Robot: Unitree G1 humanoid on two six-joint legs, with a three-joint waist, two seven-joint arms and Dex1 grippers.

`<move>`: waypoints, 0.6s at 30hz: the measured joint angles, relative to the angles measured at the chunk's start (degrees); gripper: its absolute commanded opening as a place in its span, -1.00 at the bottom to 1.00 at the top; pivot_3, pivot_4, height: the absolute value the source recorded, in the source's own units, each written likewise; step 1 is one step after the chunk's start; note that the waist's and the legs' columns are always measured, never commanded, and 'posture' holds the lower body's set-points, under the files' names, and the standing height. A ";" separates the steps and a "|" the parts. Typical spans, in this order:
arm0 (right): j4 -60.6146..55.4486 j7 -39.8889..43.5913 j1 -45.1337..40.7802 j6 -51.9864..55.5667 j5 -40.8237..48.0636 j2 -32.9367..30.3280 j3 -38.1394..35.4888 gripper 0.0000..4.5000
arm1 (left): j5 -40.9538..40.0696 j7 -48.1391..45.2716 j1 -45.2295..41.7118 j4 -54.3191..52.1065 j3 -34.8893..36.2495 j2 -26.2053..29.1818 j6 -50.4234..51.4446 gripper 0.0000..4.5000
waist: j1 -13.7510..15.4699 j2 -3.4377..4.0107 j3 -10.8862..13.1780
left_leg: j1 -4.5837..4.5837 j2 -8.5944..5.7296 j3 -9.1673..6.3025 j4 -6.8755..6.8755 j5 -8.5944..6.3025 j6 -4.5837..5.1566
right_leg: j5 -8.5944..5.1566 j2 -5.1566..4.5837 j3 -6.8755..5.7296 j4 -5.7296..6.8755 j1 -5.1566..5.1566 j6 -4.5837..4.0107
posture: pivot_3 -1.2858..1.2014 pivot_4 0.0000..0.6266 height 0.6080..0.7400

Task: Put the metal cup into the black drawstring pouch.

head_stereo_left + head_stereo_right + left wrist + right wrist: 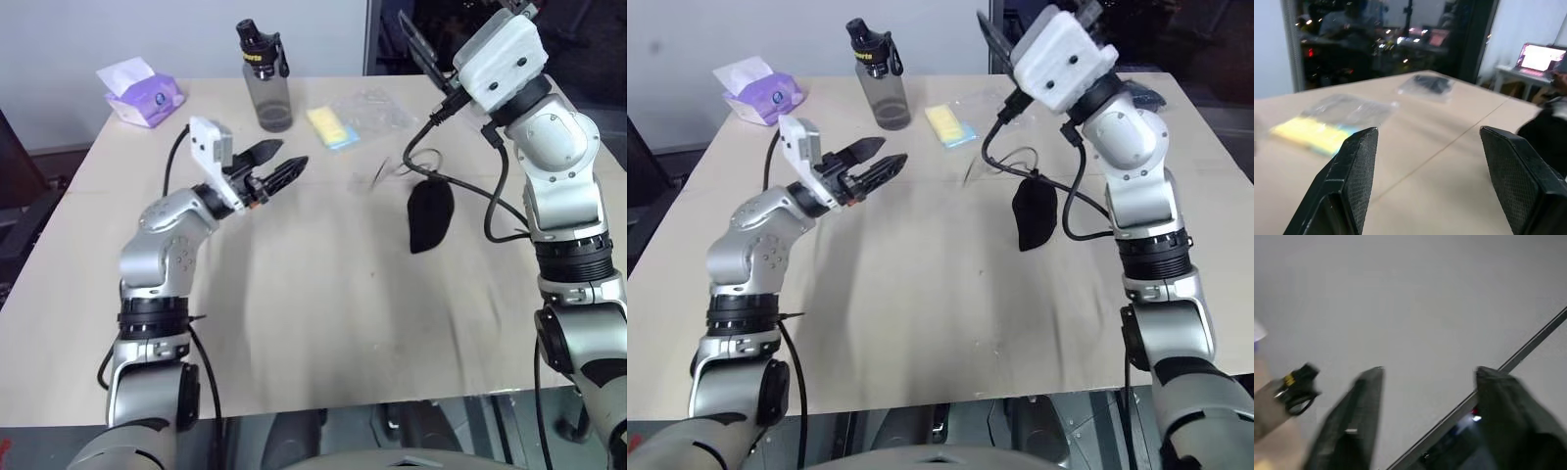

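Your pouch (429,217) is in mid-air above the surface (313,294), well apart from both grippers. Your left gripper (279,166) is hovering with jaws spread and empty; your right gripper (991,34) is raised above it, jaws also released.

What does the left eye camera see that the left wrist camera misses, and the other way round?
Left eye view, not the wrist's: the purple tissue pack and the grey bottle. Left wrist view, not the eye's: a dark item in a clear bag and a lit laptop beyond the table. Both: the table, the open left gripper and the yellow pad in clear plastic.
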 measured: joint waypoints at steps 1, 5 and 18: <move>-0.32 0.04 0.02 0.69 0.62 -0.43 -0.88 0.78 | -0.02 0.04 1.54 -0.71 0.14 0.57 0.40 0.52 | 0.01 0.00 0.00 | 0.00 0.00 -0.01 -0.01 0.00 0.00 | 0.00 0.00 -0.01 0.00 0.00 0.00 | 0.03 -0.52 1.00; -1.16 0.50 2.58 3.15 4.40 -1.93 -5.02 0.78 | 0.02 0.35 9.34 -5.19 0.47 3.56 2.51 0.52 | 0.02 -0.04 -0.02 | 0.02 0.02 -0.02 -0.02 0.00 0.00 | 0.00 0.00 -0.02 -0.03 0.03 0.00 | 0.03 -0.52 1.00; 2.60 28.10 41.42 21.63 33.04 -5.11 -14.19 0.78 | 8.16 -0.21 34.82 -13.60 -2.19 5.04 -5.44 0.52 | 1.25 0.23 0.00 | 0.53 0.03 0.33 -0.02 -0.01 0.02 | -0.16 -0.01 0.22 -0.11 0.45 -0.22 | 0.03 -0.52 1.00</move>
